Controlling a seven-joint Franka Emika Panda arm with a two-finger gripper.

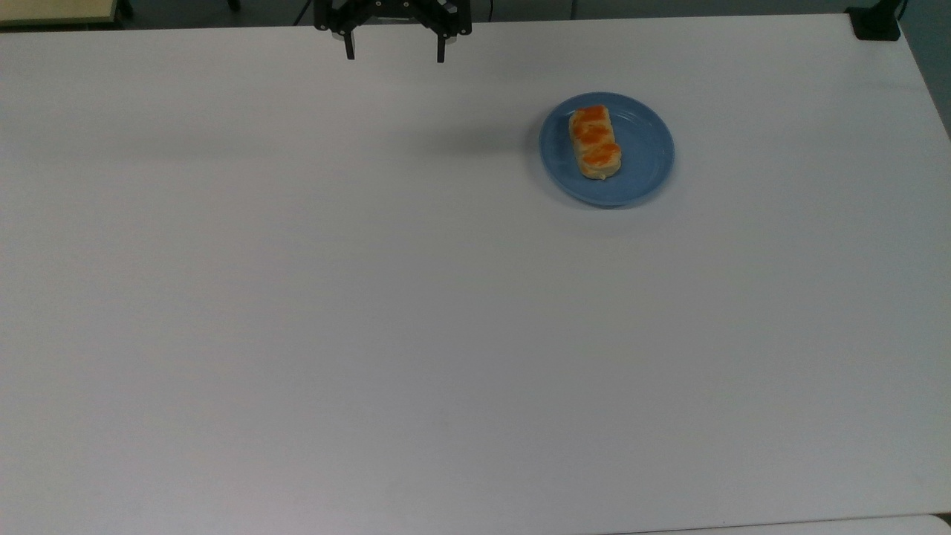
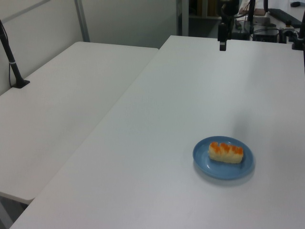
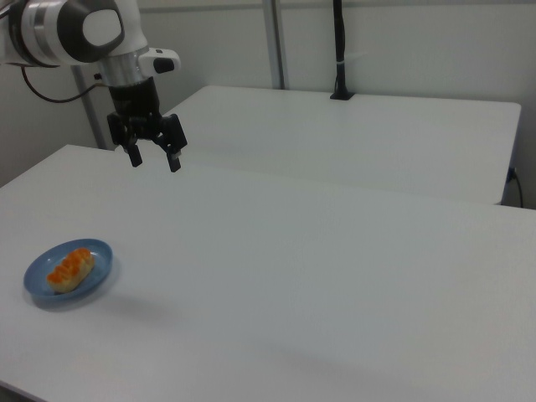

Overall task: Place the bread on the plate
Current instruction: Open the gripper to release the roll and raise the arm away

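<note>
Bread sits on the plate, task's thing fully inside the rim, nothing holding it.

Tool hangs over the bench's far edge in the top view, well apart from the plate, toward the top view's left of it. Fingers spread wide, nothing between them. Black two-finger unit, straight thin fingers pointing down; in the right view the tool hangs from a white rounded arm with a grey joint band. In the left view the tool shows edge-on at the bench's far end.

Plate: round, blue, plastic-looking, raised rim with faint concentric ridges. Holds one item, the bread. Bread lies off-centre, toward the top view's left half of the plate, long axis running roughly top-to-bottom in the top view. In the left view the bread runs across the plate; in the right view the bread sits angled on the plate, near the right view's left edge.

Bread shape: short oblong, rounded ends, pale tan sides, glossy orange-brown patches along the top, lumpy surface.

Bench: flat, matte white, smooth. Second white table butts up beside it, with a black pole standing on it.
</note>
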